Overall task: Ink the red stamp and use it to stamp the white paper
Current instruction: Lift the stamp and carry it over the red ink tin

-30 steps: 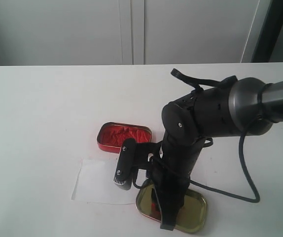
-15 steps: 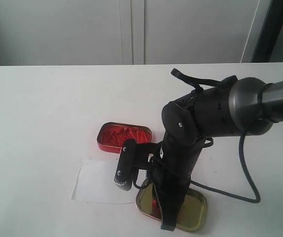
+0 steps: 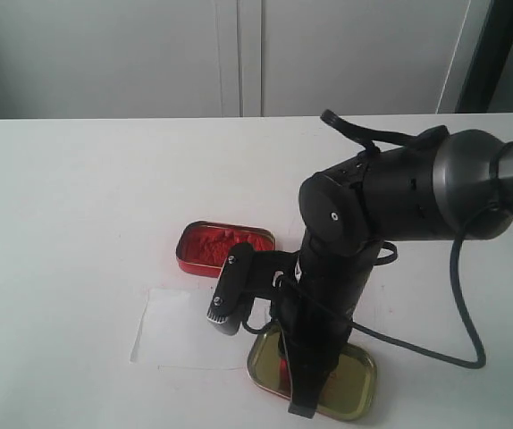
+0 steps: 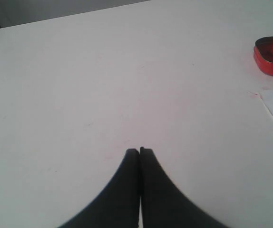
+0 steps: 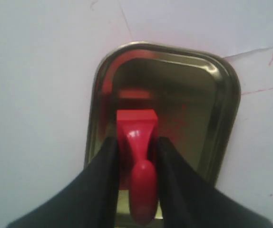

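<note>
The right arm [image 3: 391, 201] reaches in from the right of the frame and bends down to the lower middle, where a gold-coloured tin lid [image 3: 357, 380] lies on the white bench [image 3: 78, 197]. Its fingers [image 5: 103, 180] point down into that lid and pinch the red stamp [image 5: 135, 124] between them, one finger on either side of the stamp's block, the rounded knob sticking up between the two. The stamp's flat base faces the floor of the lid, which is smeared with red and mirrors the block. Whether the base rests on the metal or hangs just above it I cannot tell.

The white paper [image 3: 180, 326] lies flat on the bench just left of the lid, lower centre-left, and its right edge runs close along the lid's rim. From the outside camera only a sliver of red shows inside the lid, behind the black fingers. Just beyond the paper, toward the middle of the frame, sits the open red tin [image 3: 225, 248] full of rough red paste. It is apart from the lid. A black cable [image 3: 458, 313] loops down from the arm at the lower right.

The left arm's fingers [image 4: 122, 190] are pressed together with nothing between them, low over bare bench — the red tin and a corner of the paper show at the edge of its camera's view.
</note>
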